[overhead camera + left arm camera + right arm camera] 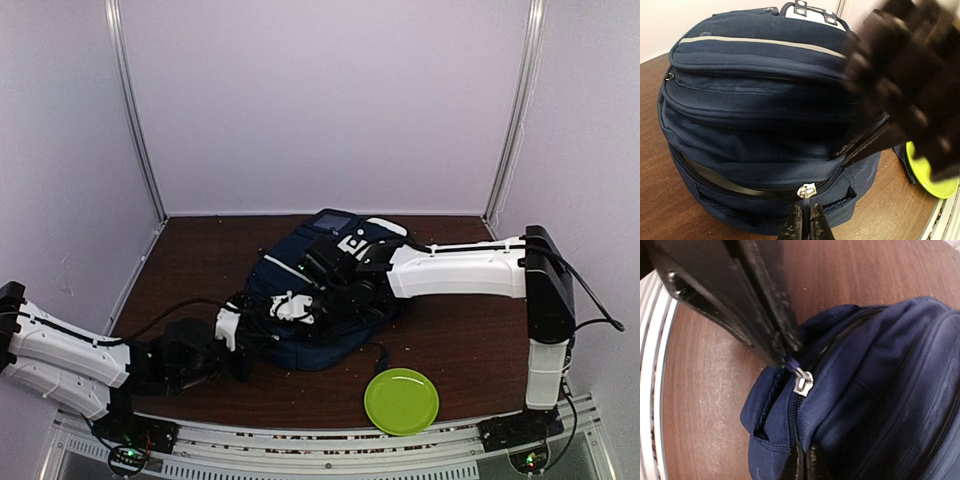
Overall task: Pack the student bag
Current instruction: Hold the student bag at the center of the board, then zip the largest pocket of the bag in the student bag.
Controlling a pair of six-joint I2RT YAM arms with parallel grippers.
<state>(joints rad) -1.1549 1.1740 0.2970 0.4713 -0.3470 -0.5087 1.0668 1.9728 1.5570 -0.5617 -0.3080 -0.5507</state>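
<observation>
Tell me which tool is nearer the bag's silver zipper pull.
Left. The left tool grips the zipper pull by its blue cord; the right tool is shut against the student bag a little farther along the zipper.

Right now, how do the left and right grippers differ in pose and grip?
The left gripper pinches the zipper pull on the student bag; the right gripper nips bag fabric beside the zip. The left arm lies low; the right arm reaches across above the bag. Both have fingers shut.
</observation>
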